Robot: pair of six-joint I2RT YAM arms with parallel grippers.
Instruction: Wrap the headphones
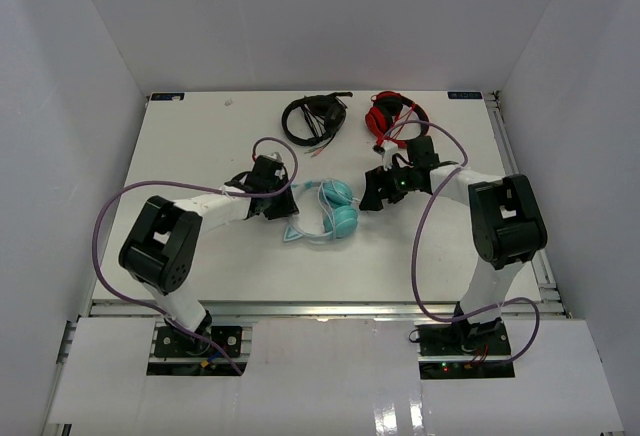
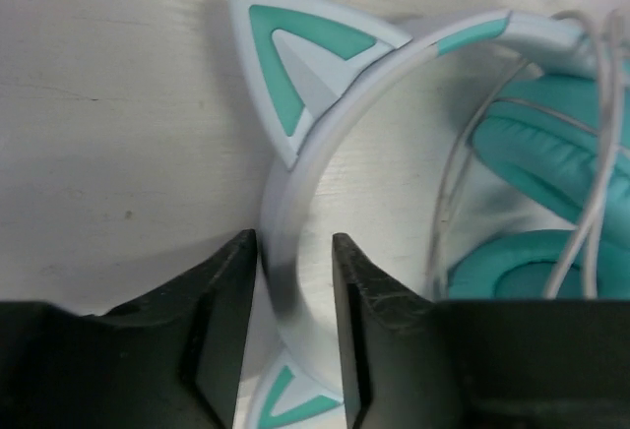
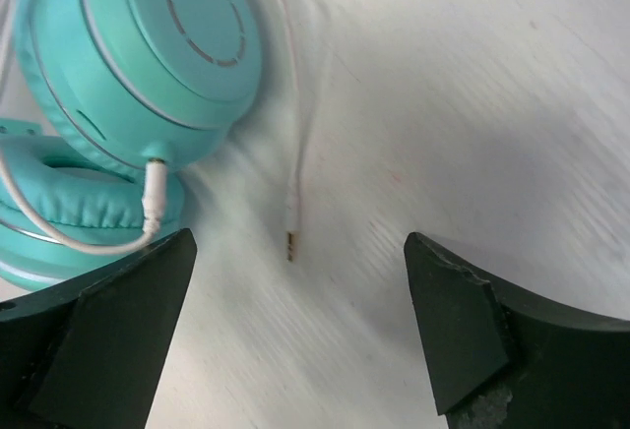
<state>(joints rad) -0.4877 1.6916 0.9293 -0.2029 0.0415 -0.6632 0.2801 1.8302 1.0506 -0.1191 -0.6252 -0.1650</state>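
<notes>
- Right wrist view — the right gripper [image 3: 300, 252] has its black fingers spread wide and grips nothing.
- Just ahead of that gap, slightly left of centre, the gold-tipped plug [image 3: 289, 244] of the thin white cable [image 3: 298, 124] lies flat on the white table [image 3: 472, 75], apart from both fingers.
- The cable's loose end runs almost straight away from the gripper, so the fingers would close across it. Further out it passes beside the round teal ear cup [image 3: 148, 45].
- In the left wrist view, the left gripper [image 2: 292, 252] is open around the pale curved headband [image 2: 295, 153], between its two cat ears.
- From above, the teal over-ear headphones [image 1: 330, 211] lie mid-table between the two grippers.
- Judgement: the right arm is nearer the free end — a short advance straight forward should bring the plug between its fingers.
</notes>
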